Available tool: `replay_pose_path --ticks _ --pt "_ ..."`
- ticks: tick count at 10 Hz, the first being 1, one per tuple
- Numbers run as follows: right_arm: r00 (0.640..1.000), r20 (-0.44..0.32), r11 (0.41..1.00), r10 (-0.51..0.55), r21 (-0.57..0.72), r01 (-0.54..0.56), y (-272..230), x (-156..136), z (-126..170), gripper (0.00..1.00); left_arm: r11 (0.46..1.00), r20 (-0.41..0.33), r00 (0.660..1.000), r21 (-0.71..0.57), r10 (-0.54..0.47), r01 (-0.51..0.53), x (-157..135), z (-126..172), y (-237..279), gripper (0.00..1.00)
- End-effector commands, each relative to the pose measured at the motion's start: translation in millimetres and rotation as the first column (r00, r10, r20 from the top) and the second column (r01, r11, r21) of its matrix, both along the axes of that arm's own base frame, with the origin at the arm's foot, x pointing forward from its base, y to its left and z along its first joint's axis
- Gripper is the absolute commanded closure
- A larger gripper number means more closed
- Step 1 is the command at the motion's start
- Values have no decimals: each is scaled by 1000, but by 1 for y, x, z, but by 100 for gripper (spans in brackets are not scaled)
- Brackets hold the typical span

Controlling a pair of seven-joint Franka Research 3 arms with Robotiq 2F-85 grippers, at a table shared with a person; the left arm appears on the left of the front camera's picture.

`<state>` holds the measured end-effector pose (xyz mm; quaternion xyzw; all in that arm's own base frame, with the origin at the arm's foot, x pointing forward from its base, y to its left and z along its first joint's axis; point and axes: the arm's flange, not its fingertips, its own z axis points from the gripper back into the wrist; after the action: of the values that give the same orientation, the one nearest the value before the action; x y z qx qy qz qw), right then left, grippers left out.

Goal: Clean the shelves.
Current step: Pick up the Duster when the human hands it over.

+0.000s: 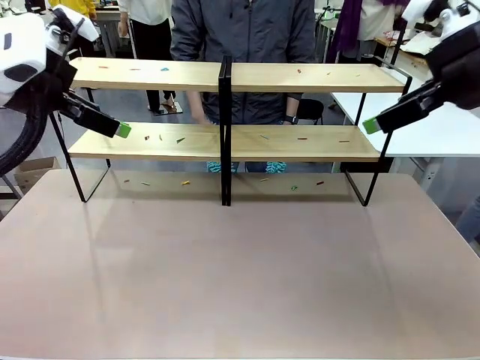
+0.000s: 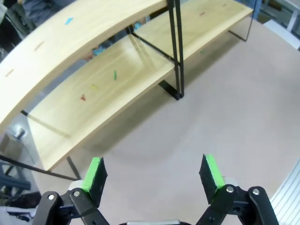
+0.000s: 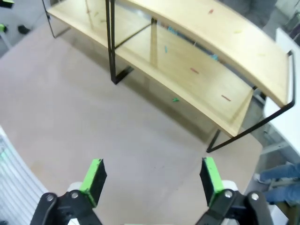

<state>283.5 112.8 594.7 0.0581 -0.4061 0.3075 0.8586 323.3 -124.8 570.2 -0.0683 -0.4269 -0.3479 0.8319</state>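
The shelves are two long light-wood boards in a thin black frame with a central post, standing at the table's far side. Small coloured scraps lie scattered on both boards and on the table beneath. My left gripper hangs open at the rack's left end, near the lower board. My right gripper hangs open at the right end. The left wrist view shows the shelves beyond my open left gripper. In the right wrist view the shelves lie beyond my open right gripper.
A person in a dark jacket stands behind the rack, one hand low behind the lower board. The tan table stretches bare in front of the rack. A white table stands at the right.
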Motion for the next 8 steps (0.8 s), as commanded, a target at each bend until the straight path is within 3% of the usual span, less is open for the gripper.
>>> replay_pose_path --ticks 1,3,5,6,8 --pt "1000 -9 1000 -23 9 23 3 13 2 0 999 25 1000 -53 0 1 -12 23 10 0" --pt "996 16 996 -83 26 82 -17 0 27 0 985 -1 999 -162 54 -54 -18 33 33 0" --pt "993 57 994 -102 50 99 -29 -13 45 0 939 37 991 -326 125 -106 -34 44 51 0" --pt "991 66 992 -112 65 108 -33 -15 47 0 934 29 984 -321 177 -158 -37 45 50 0" --pt "990 68 989 -122 89 116 -38 -11 43 0 933 39 992 -344 122 -102 -39 42 49 0"
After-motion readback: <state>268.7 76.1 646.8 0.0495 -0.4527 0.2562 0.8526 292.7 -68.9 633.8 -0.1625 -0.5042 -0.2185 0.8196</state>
